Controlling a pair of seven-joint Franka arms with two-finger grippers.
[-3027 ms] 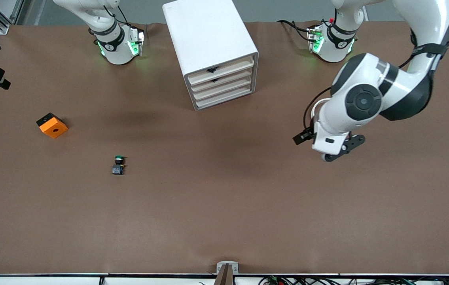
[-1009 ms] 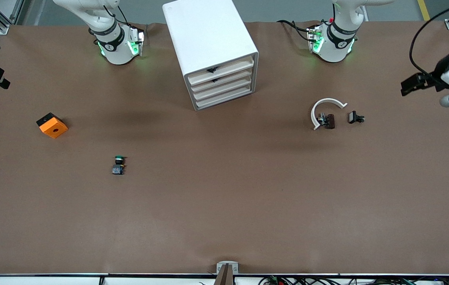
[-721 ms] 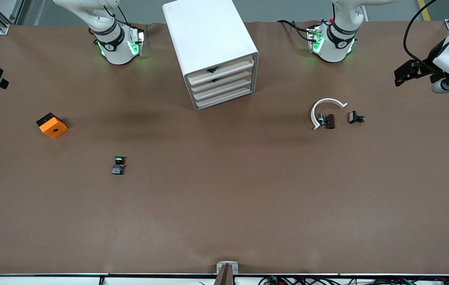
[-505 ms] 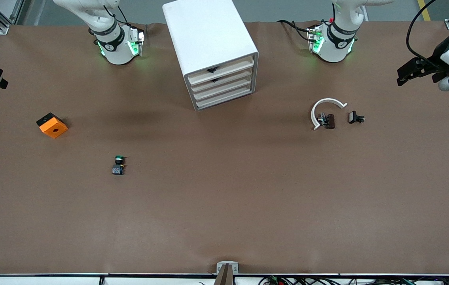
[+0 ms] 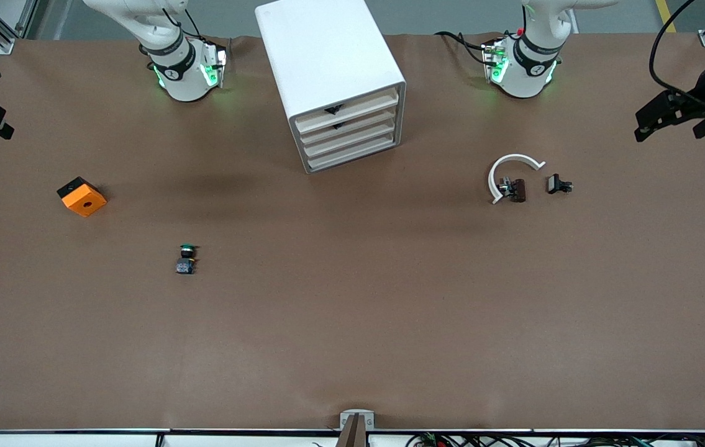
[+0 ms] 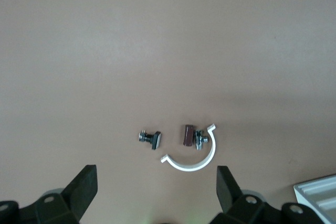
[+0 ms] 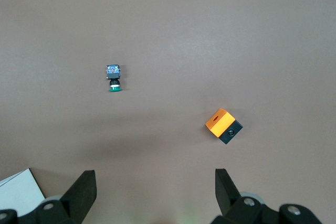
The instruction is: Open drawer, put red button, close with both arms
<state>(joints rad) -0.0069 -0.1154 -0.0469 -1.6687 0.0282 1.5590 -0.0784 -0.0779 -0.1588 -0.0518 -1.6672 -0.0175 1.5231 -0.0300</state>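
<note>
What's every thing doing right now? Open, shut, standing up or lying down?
Drawer cabinet: all four drawers shut.
Green button: lying on its side, untouched.
Orange block: resting on the table.
Left gripper: open, empty, up over its end of the table.
Right gripper: open, empty, up over its end of the table.

No readable text, labels, brands or numbers anywhere. Glossy white robot arm bases (image 5: 186, 68) at 11 and 1 o'clock carry small dark round marks, too small to read. White four-drawer cabinet (image 5: 331, 81) at 12 o'clock shows only black triangular pull marks, no lettering.
</note>
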